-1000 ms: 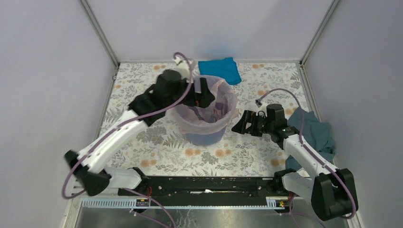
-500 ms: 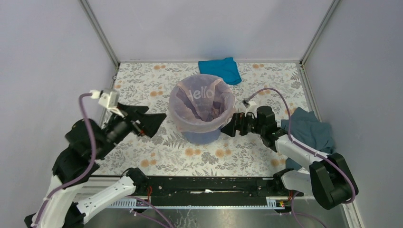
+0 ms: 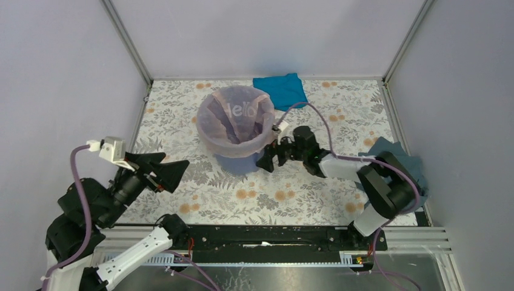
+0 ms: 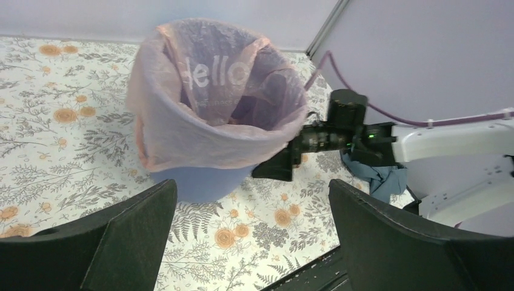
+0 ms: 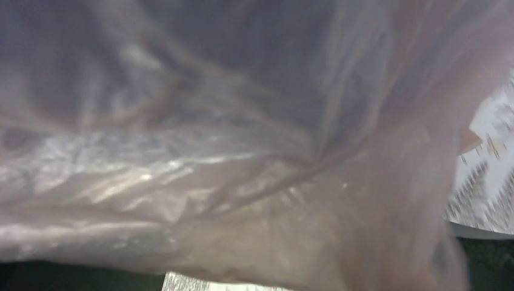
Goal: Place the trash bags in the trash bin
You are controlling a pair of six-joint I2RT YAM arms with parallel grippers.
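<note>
the left end effector (image 3: 161, 170) is held spread and empty at the left of the counter (image 3: 182, 115). the trash bag (image 3: 213, 128) is draped inside and over the trash bin (image 3: 236, 165). the right end effector (image 3: 265, 161) is spread against its right side.

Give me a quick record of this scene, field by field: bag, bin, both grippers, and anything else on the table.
trash bin: lavender-blue, upright, middle of the table
trash bag: pale pink, lining the bin, top folded out over its rim
left gripper: open, empty, front left, apart from the bin
right gripper: open, at the bin's right side, against the bag's overhang
other items: bright blue cloth at the far edge; grey-blue cloth at the right edge
</note>
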